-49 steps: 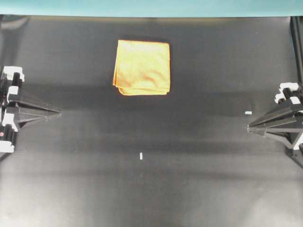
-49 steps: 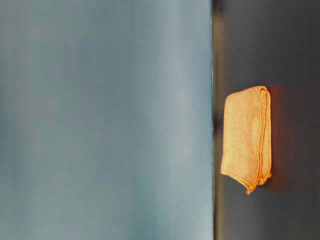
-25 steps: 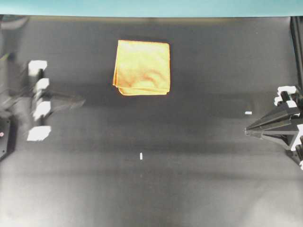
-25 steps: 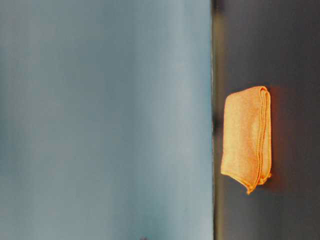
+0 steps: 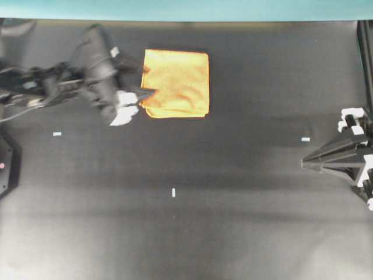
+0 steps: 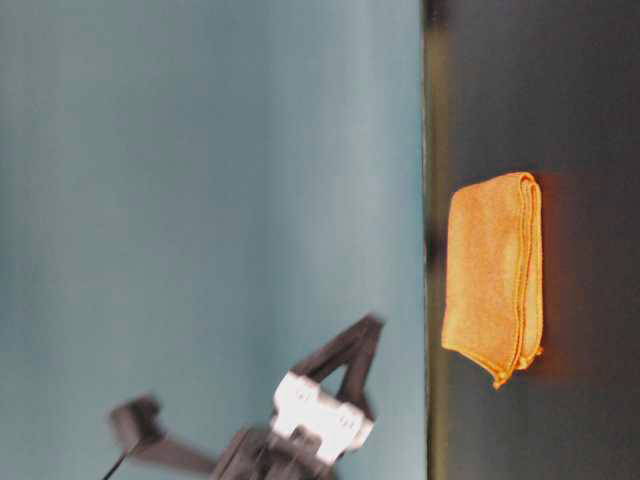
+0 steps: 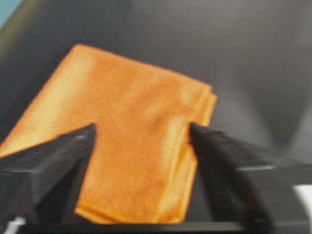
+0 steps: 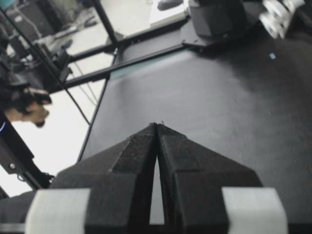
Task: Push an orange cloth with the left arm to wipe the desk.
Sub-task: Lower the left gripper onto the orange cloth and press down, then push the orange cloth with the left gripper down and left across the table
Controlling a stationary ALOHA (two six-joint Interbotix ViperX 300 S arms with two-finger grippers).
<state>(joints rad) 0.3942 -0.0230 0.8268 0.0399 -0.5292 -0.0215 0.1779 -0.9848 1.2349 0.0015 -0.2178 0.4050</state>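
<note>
The orange cloth lies folded flat on the black desk, toward the back and left of centre. My left arm reaches in from the left. Its gripper is open, with its fingers above the cloth's left edge. In the left wrist view the cloth fills the gap of the left gripper, between the two dark fingers. The table-level view shows the left gripper still raised off the desk, apart from the cloth. My right gripper rests shut at the right edge, holding nothing.
Small white tape marks sit on the desk at the left, the middle and the right. A teal rim runs along the back edge. The left arm's base stands at the left edge.
The left arm swung from the left edge up and right to the cloth's left side, and its jaws went from shut to open. The cloth and the right arm stayed put.
</note>
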